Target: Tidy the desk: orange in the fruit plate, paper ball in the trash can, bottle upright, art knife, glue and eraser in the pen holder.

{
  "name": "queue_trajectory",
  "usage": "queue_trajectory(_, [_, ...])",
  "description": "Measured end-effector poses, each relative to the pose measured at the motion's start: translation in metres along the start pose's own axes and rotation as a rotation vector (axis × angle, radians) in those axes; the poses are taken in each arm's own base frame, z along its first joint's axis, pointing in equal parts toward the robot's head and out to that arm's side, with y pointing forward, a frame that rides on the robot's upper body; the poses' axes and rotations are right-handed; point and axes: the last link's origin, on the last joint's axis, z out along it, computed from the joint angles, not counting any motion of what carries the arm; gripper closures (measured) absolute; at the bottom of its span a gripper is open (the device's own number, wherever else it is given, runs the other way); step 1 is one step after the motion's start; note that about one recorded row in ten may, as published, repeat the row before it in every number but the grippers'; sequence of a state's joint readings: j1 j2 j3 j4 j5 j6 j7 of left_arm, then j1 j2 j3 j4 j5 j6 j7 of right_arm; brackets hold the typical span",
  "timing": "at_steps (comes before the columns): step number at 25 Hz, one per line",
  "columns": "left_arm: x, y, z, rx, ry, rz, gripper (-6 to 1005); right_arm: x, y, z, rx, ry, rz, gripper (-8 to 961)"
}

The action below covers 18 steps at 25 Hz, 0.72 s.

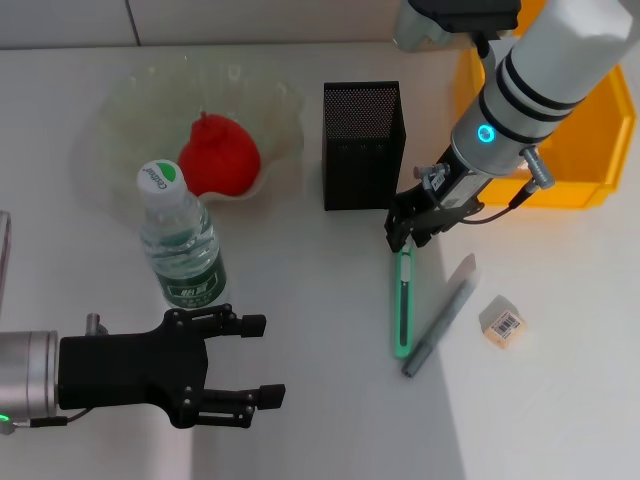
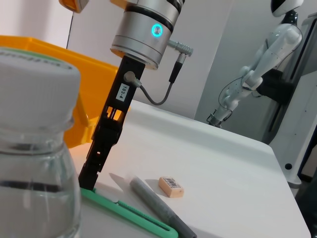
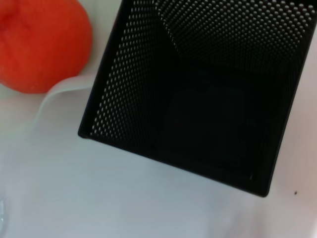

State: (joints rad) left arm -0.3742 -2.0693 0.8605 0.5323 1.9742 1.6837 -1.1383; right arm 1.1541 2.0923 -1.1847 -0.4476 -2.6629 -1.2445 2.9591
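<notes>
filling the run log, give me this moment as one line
right gripper: at top end of green art knife, beside pen holder | left gripper: open, near upright bottle | eraser: on desk

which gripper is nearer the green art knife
Right. The right gripper is down at the far end of the green art knife; the left gripper sits off to its left, near the bottle.

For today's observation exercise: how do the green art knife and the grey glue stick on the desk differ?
The art knife is bright green; the glue stick is grey. The right gripper is at the knife's far end; the glue lies untouched. The knife points straight away, the glue slants. Both lie flat outside the pen holder.
</notes>
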Motion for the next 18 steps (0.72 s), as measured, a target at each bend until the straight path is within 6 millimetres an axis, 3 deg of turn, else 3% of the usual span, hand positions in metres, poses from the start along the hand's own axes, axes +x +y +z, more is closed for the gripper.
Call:
queue_trajectory(5, [-0.0006,0.0001,-0.0002,0.002,-0.001,-0.001,140,0.0004,0.0000,0.0004,0.005,0.003,-0.005,665])
queue_trajectory(13, [-0.0006,-0.0001,0.0017,-0.003,-0.009,0.002,140,0.0014,-0.0008,0.0012,0.007,0.006,-0.004,510])
queue_trajectory(18, [-0.0006,-0.0002,0.0020,-0.003,-0.009,0.002,140,0.0016,-0.0008,0.0015,0.009,0.008,-0.006,529])
